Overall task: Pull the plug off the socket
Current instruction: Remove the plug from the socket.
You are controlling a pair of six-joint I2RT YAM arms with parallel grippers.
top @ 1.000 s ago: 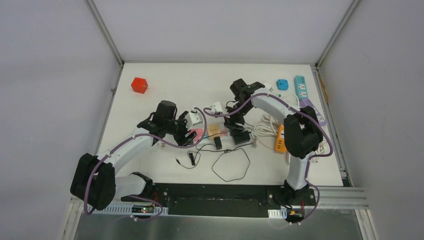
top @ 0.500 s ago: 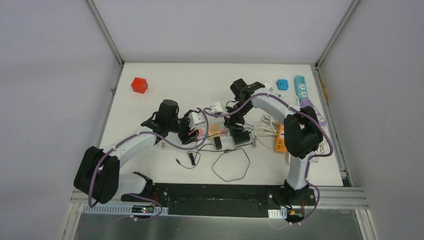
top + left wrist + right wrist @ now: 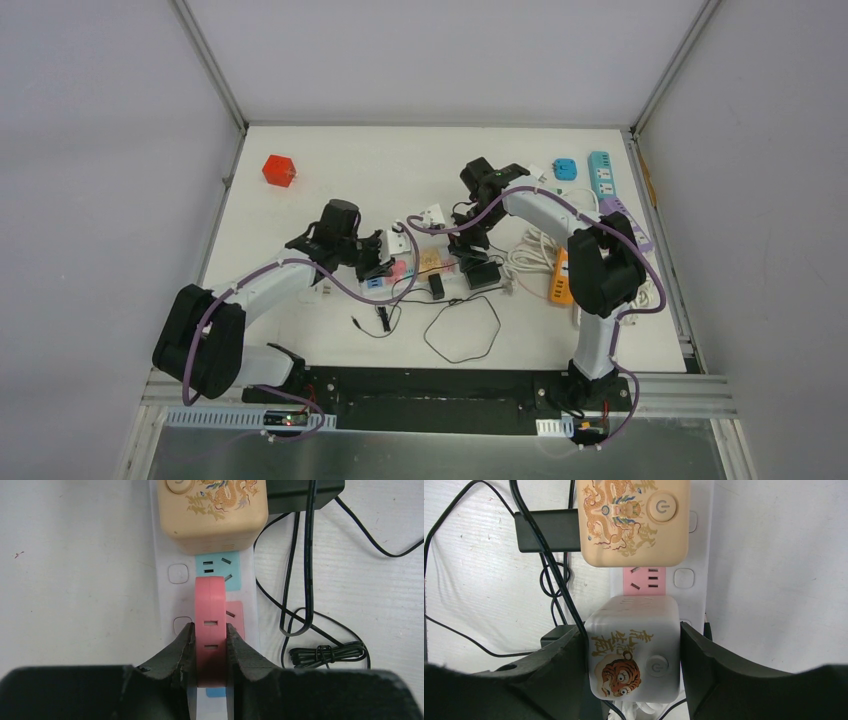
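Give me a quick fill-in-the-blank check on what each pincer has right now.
1. The left pincer is shut on a plug coloured ___.
2. The right pincer holds the white cube printed with a ___.
3. The beige cube further along the strip bears a ___ design.
Missing words: pink; tiger; dragon.

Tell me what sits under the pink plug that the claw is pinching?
A white power strip; a pink outlet peeks out beside the plug. Its pins and the holes beneath are covered.
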